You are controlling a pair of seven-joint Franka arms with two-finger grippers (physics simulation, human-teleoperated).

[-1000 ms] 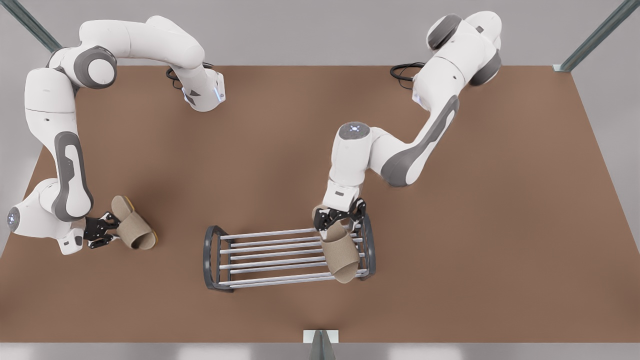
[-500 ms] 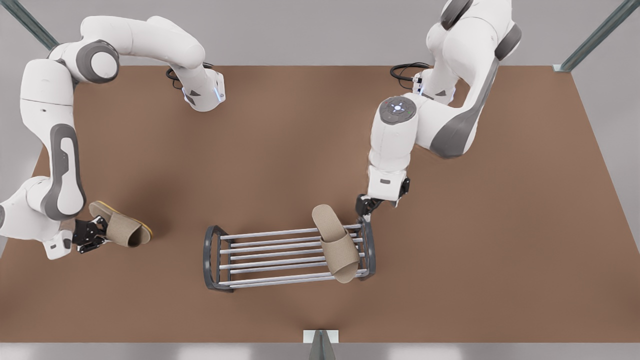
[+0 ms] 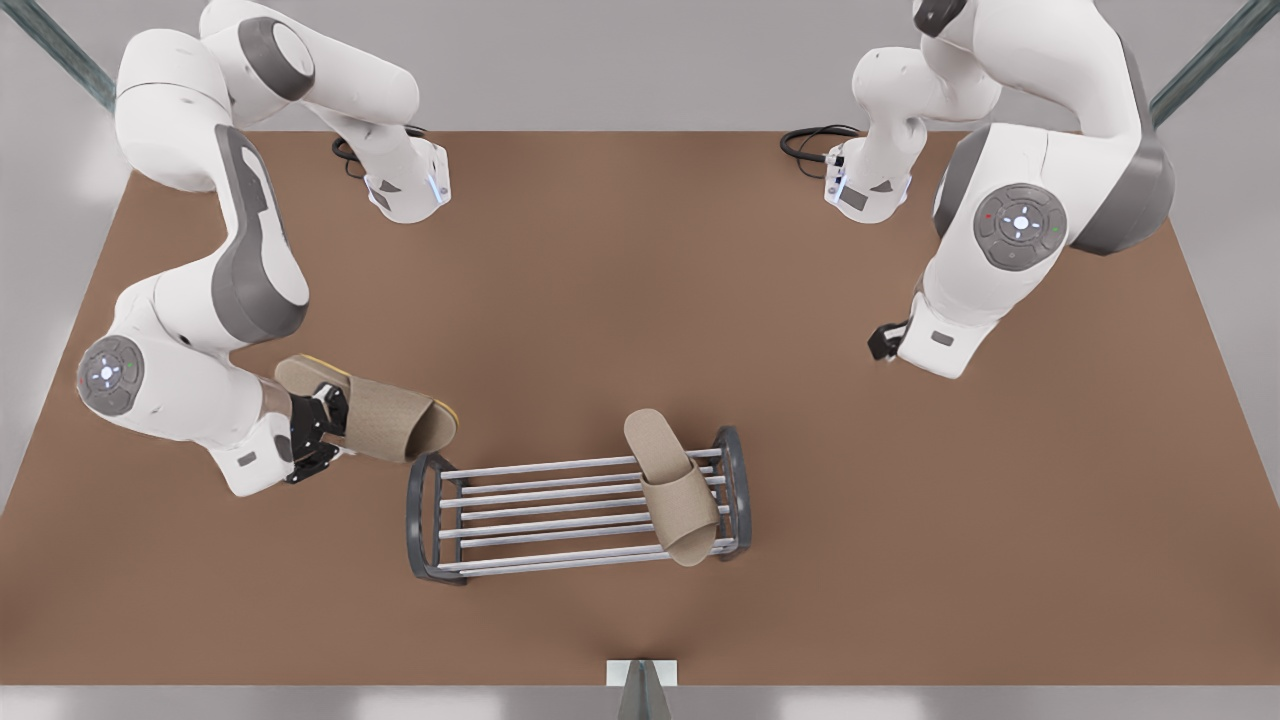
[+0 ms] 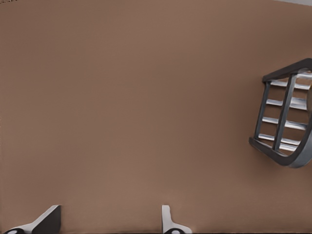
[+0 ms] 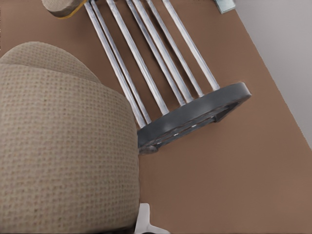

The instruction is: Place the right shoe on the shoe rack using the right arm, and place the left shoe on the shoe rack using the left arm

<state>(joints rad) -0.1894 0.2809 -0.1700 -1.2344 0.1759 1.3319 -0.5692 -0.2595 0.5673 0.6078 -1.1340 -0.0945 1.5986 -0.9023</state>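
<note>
The shoe rack point(image 3: 540, 466) stands near the table's front edge, dark arched ends joined by silver bars. The left shoe point(image 3: 675, 485), a beige slipper, lies across the bars at the front view's right end; its heel shows at the bars' far end point(image 5: 58, 7). My right gripper point(image 3: 318, 425) is shut on the right shoe point(image 3: 390, 420), held tilted just off the rack's end at the front view's left. Up close, the held shoe point(image 5: 63, 146) hangs over that end frame point(image 5: 195, 114). My left gripper point(image 3: 882, 342) waits open and empty, well back at the front view's right; its view point(image 4: 107, 224) shows the rack point(image 4: 285, 117) at a distance.
The brown table point(image 3: 600, 280) is bare between the two arm bases point(image 3: 405, 190) point(image 3: 865, 190), where black cables point(image 3: 810, 140) lie. A small metal post point(image 3: 640, 680) stands at the table's front edge, below the rack.
My left gripper let go of the left shoe on the rack and withdrew to the front view's right. My right gripper lifted the right shoe and carried it toward the rack's end.
</note>
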